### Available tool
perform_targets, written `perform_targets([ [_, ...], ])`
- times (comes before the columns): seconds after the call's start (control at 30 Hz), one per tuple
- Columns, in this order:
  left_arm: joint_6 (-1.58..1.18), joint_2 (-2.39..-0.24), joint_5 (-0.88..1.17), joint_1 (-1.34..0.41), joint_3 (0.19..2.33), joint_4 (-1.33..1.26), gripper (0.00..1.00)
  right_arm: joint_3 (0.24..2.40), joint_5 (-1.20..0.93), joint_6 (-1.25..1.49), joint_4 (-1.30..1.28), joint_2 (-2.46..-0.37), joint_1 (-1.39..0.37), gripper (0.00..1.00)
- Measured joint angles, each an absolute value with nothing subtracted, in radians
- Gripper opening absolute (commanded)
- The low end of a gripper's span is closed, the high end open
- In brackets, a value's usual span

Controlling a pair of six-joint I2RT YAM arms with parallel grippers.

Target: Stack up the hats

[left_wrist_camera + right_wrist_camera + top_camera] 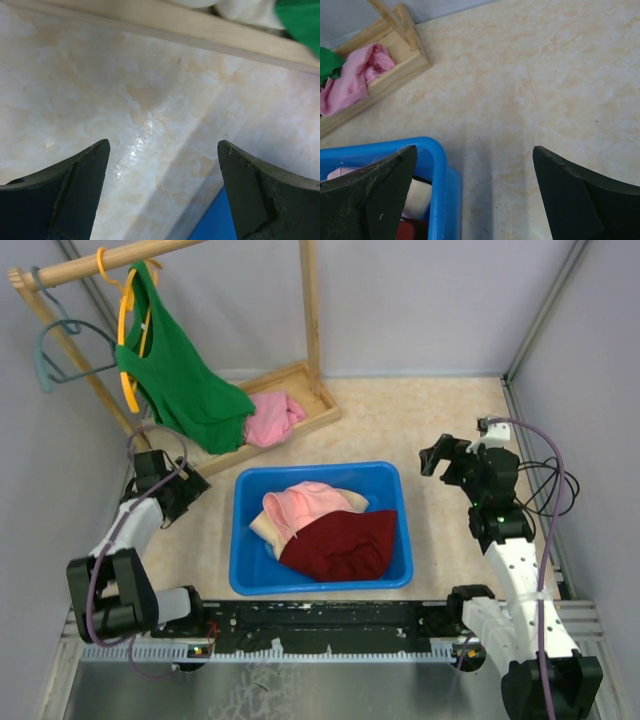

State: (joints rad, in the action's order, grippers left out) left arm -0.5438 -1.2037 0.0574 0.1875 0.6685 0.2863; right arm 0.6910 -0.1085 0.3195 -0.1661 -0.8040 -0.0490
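A blue bin (404, 530) in the middle of the table holds three crumpled hats: a pink one (305, 502) on top at the back, a dark red one (342, 545) in front, and a beige one (262, 530) at the left beneath them. The blue hat is not in view. My left gripper (190, 488) is open and empty over bare table left of the bin (212, 225). My right gripper (436, 456) is open and empty, up off the table right of the bin's far right corner (432, 155); beige fabric (420, 197) and dark red fabric (410, 231) show inside it.
A wooden rack stands at the back left, its base (300, 390) holding a brimless bright pink cloth (272, 418). A green sleeveless shirt (180, 380) hangs from it on a yellow hanger. Grey walls close in the left, back and right sides.
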Motion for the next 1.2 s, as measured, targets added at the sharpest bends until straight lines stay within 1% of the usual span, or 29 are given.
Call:
perform_targets([
  [0.17, -0.572, -1.382, 0.075, 0.187, 0.711, 0.315, 0.8, 0.673, -0.116, 0.334, -0.165, -0.765, -0.049, 0.99],
  [0.37, -0.588, -1.434, 0.088, 0.196, 0.725, 0.309, 0.69, 0.661, -0.118, 0.337, -0.164, -0.724, -0.049, 0.99],
  [0.43, -0.587, -1.461, 0.089, 0.198, 0.75, 0.306, 0.59, 0.65, -0.118, 0.337, -0.165, -0.715, -0.049, 0.99],
  [0.47, -0.586, -1.481, 0.088, 0.199, 0.767, 0.303, 0.56, 0.641, -0.118, 0.337, -0.165, -0.711, -0.049, 0.99],
  [0.5, -0.583, -1.5, 0.086, 0.199, 0.782, 0.299, 0.49, 0.631, -0.117, 0.337, -0.166, -0.708, -0.049, 0.99],
  [0.57, -0.575, -1.536, 0.076, 0.204, 0.81, 0.297, 0.29, 0.618, -0.118, 0.337, -0.166, -0.707, -0.049, 0.99],
  [0.63, -0.568, -1.564, 0.064, 0.207, 0.834, 0.297, 0.26, 0.606, -0.118, 0.337, -0.169, -0.707, -0.049, 0.99],
  [0.67, -0.564, -1.581, 0.055, 0.21, 0.849, 0.297, 0.23, 0.601, -0.118, 0.337, -0.168, -0.707, -0.049, 0.99],
  [0.83, -0.559, -1.636, 0.02, 0.213, 0.895, 0.299, 0.17, 0.587, -0.13, 0.359, -0.148, -0.708, -0.049, 0.99],
  [0.97, -0.555, -1.675, -0.007, 0.22, 0.941, 0.305, 0.17, 0.583, -0.153, 0.374, -0.131, -0.728, -0.049, 0.99],
  [1.2, -0.544, -1.761, -0.017, 0.235, 1.065, 0.394, 0.17, 0.583, -0.172, 0.379, -0.117, -0.749, -0.049, 0.99],
])
